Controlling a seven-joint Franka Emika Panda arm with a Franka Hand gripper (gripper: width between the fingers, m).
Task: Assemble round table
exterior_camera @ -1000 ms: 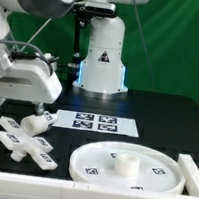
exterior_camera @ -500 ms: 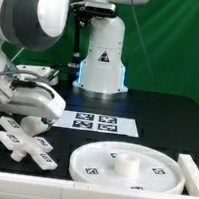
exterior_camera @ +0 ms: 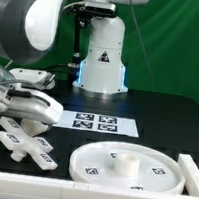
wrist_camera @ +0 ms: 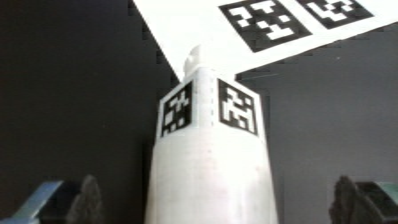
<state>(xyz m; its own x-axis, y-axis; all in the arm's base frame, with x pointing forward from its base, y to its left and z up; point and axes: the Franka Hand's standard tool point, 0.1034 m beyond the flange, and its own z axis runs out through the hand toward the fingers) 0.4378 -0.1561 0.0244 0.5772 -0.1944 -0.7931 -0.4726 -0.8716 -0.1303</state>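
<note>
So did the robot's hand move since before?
Yes. The gripper has come lower, judged against the marker board, which stays put: it now hangs level with the board, just over the loose white parts at the exterior view's left.

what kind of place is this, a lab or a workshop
Most likely a robotics lab test cell. It has a green backdrop curtain and a black table with a fixed marker board. White furniture parts such as the round disc carry square tags.

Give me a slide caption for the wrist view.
Open tool straddles a tagged white table part, with the marker board beyond.
</note>
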